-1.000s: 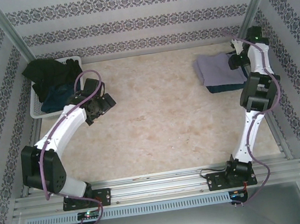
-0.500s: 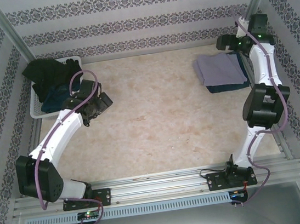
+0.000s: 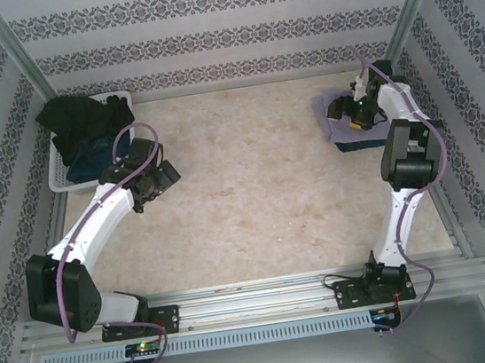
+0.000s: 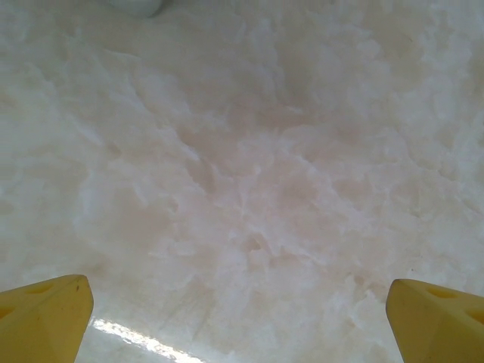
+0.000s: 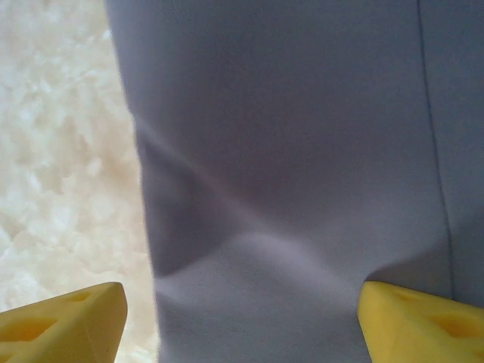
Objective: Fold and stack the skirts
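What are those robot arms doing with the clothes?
They are folding little skirts and stacking them. The right gripper hangs open just over the lavender-grey skirt, which lies folded on a dark blue denim skirt at the table's far right. The left gripper is open over bare table near the white basket, where a black skirt and another blue skirt wait.

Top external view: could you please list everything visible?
pale lavender-grey folded cloth skirt: one, lavender-grey, far right, atop denim
dark blue denim folded skirt: one, dark blue, beneath it
black cloth skirt: one, black, heaped in basket
crumpled dark blue denim skirt: one, dark blue, in basket
white plastic lattice basket: one, white, far left
marbled beige table: one, beige, centre
left arm: one, white, jaws open over table
right arm: one, white, jaws open over lavender-grey skirt
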Available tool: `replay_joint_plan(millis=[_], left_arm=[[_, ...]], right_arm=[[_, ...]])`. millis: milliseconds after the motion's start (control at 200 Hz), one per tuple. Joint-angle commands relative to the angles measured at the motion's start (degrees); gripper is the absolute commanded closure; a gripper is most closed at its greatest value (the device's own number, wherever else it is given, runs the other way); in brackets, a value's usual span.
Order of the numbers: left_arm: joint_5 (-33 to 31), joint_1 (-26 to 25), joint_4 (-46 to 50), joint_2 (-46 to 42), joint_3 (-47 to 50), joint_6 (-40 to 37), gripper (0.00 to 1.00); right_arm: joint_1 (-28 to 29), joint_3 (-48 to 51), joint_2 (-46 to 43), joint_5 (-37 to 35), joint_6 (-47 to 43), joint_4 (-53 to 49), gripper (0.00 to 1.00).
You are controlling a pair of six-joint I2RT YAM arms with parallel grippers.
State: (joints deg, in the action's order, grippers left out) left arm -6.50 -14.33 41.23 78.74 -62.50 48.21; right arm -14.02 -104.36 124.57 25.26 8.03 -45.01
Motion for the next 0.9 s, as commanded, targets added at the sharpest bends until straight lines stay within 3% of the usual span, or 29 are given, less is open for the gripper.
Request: replay_joint_plan(millis=[0, 110, 265, 435, 595, 694, 844, 899], left_arm=[[-2.35, 2.49, 0.05, -3.29, 0.27, -2.15, 0.00], [-3.51, 5.49, 1.54, -4.99, -0.93, -4.02, 0.00], [-4.20, 10.59, 2.20, -3.21, -5.64, -7.87, 0.00], [-8.55, 15.09, 3.45, 6.72, -15.99, -11.62, 0.00], [-10.97, 20.18, 3.28, 18.90, -27.32, -14.14, 0.00], [-7.91, 24.41, 3.26, 26.69, -35.48, -15.17, 0.00], [4.57, 29.00, -0.29, 39.20, -49.48, -19.80, 0.00], [5.76, 29.67, 2.23, 45.74, -57.94, -20.03, 0.00]], right_arm=[[-0.62, 0.00, 0.27, -9.16, 0.18, -2.87, 0.19], [-0.52, -0.63, -1.21, -12.78, 0.14, -2.60, 0.16], [0.59, 4.97, -11.10, -7.96, 2.13, 5.99, 0.06], [3.08, 20.41, -25.66, 0.36, 13.71, 26.81, 0.02], [9.31, 33.49, -34.23, 0.65, 22.72, 39.70, 0.02], [14.32, 38.20, -36.63, -1.36, 25.13, 42.24, 0.02], [22.29, 42.27, -37.23, -2.03, 27.91, 46.61, 0.02], [24.50, 41.80, -36.80, -2.42, 27.96, 46.42, 0.02]])
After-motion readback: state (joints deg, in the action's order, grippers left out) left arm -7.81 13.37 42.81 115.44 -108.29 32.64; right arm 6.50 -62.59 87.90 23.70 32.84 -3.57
